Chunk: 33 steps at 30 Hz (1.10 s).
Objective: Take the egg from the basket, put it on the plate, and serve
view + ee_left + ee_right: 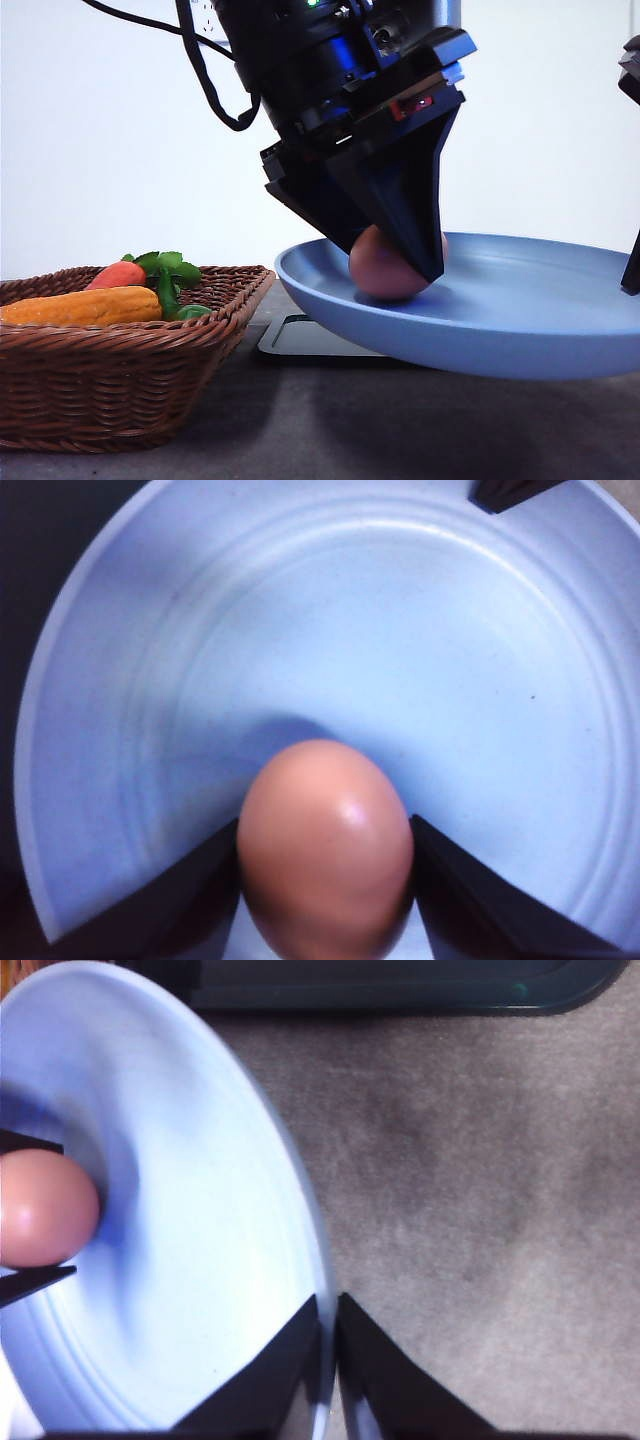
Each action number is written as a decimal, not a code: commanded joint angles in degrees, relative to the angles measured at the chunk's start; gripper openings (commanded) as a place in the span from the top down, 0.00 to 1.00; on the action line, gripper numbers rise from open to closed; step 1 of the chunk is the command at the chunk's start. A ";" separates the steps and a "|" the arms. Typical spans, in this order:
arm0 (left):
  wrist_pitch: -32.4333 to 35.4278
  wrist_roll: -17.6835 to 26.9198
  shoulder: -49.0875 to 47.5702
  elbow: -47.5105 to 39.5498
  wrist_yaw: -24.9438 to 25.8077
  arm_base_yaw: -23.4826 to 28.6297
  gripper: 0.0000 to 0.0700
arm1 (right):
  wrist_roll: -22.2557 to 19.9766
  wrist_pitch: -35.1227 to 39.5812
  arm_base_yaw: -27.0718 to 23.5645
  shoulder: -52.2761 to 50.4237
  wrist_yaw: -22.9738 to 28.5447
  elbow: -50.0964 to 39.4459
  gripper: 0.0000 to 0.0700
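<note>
Egg (325, 845) clamped in left hand (395, 265) over plate (520, 320), right hand (328, 1360) pinching plate rim

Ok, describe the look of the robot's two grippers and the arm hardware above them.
The left gripper has matte black, wedge-shaped fingers tapering to narrow tips. Above sits a glossy black cylindrical wrist housing with a blue-lit seam, a small red marking and a green light near the top. Black cables loop from its left side. The right gripper has the same flat black triangular fingers.

carrot (118, 274) with green leaves | long orange vegetable (82, 306) beside it | black tray (305, 338) on grey table (400, 425)
</note>
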 commanded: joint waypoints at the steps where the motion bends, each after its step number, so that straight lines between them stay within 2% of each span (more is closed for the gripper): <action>1: 0.14 0.17 1.25 0.63 -0.09 -0.75 0.44 | 0.39 0.46 0.26 0.46 -0.69 0.22 1.00; 7: -1.45 -1.14 -0.52 1.20 -0.09 -0.70 0.44 | 0.79 0.33 0.21 1.04 -0.66 0.24 1.00; 14: -1.91 -1.61 -10.46 1.20 -0.89 0.05 0.44 | -0.62 0.89 -1.20 7.03 -0.67 0.92 1.00; 21: -5.58 -1.61 -23.13 1.20 -6.88 1.96 0.44 | -1.18 4.22 -4.01 17.07 -0.67 5.73 1.00; 27: -9.84 -2.03 -33.07 1.20 -12.91 3.57 0.44 | -1.76 6.96 -5.45 26.77 -0.58 13.83 1.00; 33: -14.62 -3.49 -39.96 1.20 -18.49 4.66 0.44 | -0.61 10.14 -5.51 37.89 -0.28 22.53 1.00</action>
